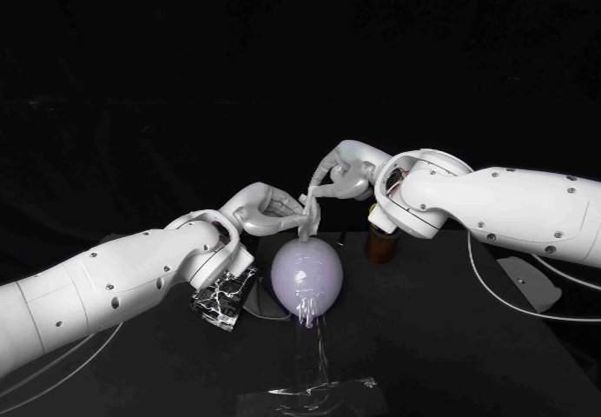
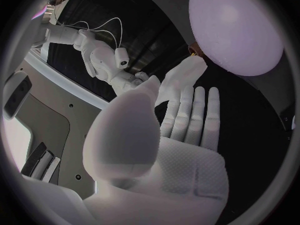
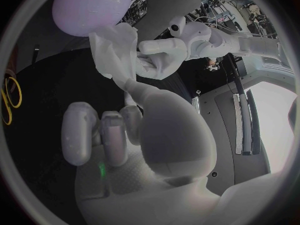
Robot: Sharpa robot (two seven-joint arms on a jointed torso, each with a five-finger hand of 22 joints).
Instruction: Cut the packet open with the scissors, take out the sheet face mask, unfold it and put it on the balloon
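Note:
A lavender balloon [image 1: 307, 276] stands upright on a clear stand [image 1: 305, 393] at the table's middle. Just above its top, the white sheet mask [image 1: 309, 205] hangs as a crumpled strip between my two hands. My left hand [image 1: 268, 213] reaches for its lower part from the left, and my right hand [image 1: 340, 177] pinches its upper end from the right. In the right wrist view the mask [image 3: 114, 49] spreads beside the balloon [image 3: 91, 7], held by the right hand. The left wrist view shows the mask [image 2: 185, 77] beyond my fingertips [image 2: 187, 101], below the balloon [image 2: 237, 30].
The cut silver packet [image 1: 221, 301] lies by my left forearm, left of the balloon. Yellow scissors handles [image 3: 9, 98] stick up out of a brown container. It stands behind the balloon on the right. A white cable [image 1: 501, 291] runs under my right arm.

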